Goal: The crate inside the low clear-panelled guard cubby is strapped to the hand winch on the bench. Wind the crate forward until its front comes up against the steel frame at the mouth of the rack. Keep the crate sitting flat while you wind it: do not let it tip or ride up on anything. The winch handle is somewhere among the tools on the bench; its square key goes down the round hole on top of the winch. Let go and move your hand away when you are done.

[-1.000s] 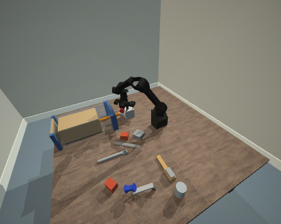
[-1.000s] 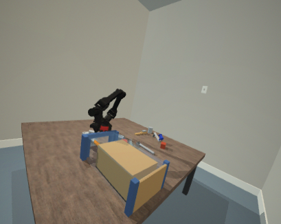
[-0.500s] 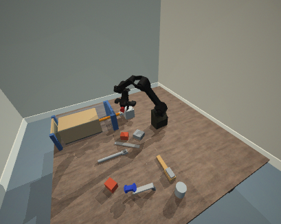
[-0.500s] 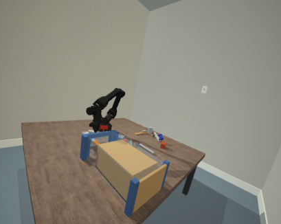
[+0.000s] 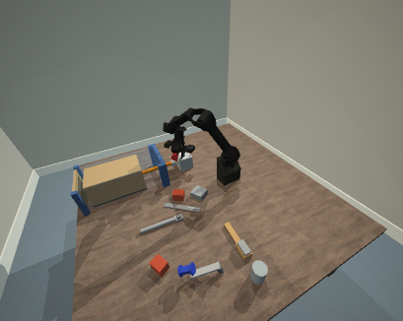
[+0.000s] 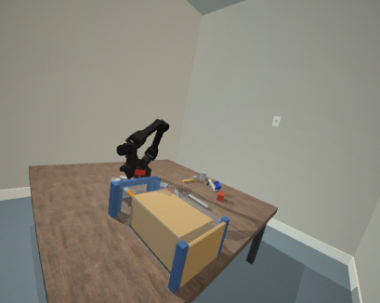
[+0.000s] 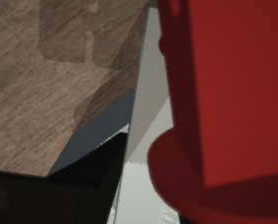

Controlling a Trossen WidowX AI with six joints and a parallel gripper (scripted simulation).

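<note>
The tan crate (image 5: 114, 178) (image 6: 170, 213) sits flat inside the low clear-panelled cubby. A gap spanned by the orange strap (image 5: 151, 169) (image 6: 130, 191) separates its front from the blue frame (image 5: 159, 165) (image 6: 114, 200) at the mouth. The pale winch (image 5: 185, 162) stands just beyond that frame. The winch handle, with a grey arm (image 7: 151, 75) and a red knob (image 5: 174, 157) (image 6: 139, 174) (image 7: 240, 90), is over the winch. My gripper (image 5: 179, 151) is shut on the winch handle, around its red knob. The knob hides one finger in the wrist view. The key and hole are hidden.
A red block (image 5: 178, 195), a grey block (image 5: 199, 192) and a pale bar (image 5: 182, 208) lie near the winch. Farther off are a grey rod tool (image 5: 160, 224), a wooden-handled tool (image 5: 233, 233), a blue-knobbed handle (image 5: 186, 270), a red cube (image 5: 160, 265) and a grey cylinder (image 5: 259, 273).
</note>
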